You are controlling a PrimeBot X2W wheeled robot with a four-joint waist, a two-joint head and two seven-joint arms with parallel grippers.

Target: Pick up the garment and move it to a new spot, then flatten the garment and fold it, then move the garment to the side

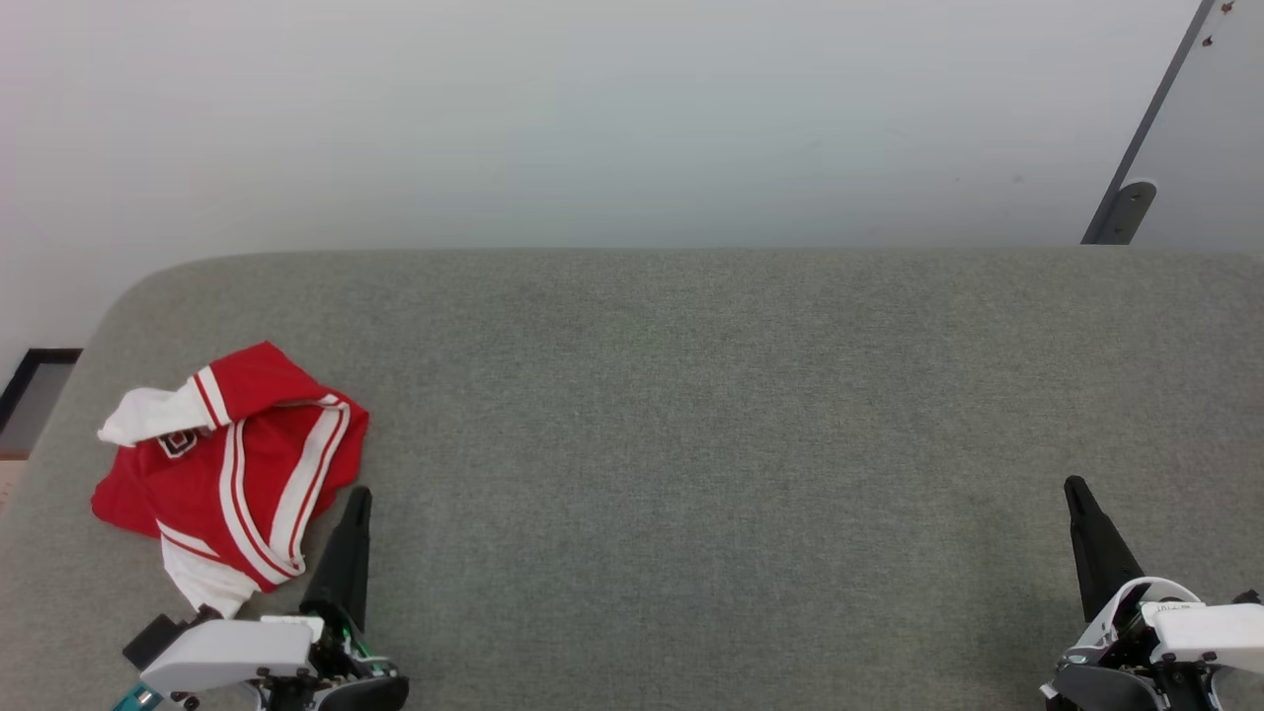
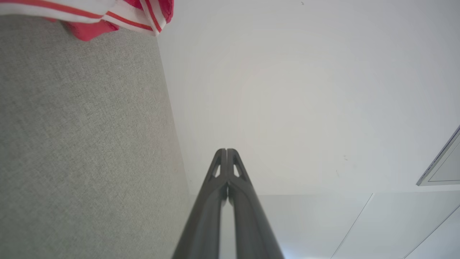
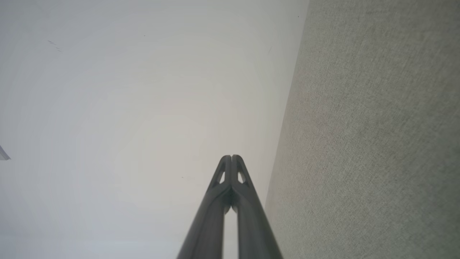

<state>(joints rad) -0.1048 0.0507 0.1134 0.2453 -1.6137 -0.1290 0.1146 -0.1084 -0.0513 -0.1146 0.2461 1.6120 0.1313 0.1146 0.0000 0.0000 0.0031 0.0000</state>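
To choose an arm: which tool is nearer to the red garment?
Left. The left tool is just beside the garment, on its right; the right tool is far across the grey surface.

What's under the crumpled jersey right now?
The jersey lies bunched on the grey fabric surface, which shows beside it. Its own folds cover the patch beneath, so anything else under there cannot be seen.

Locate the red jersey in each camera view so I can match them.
Head view: the garment lies crumpled at lower left on the gray surface, beside the left gripper.
Left wrist view: its striped trim sits in the top left corner.
Right wrist view: gray surface on the right, pale wall on the left.
Shared landmark: the gray surface's edge against the pale wall.
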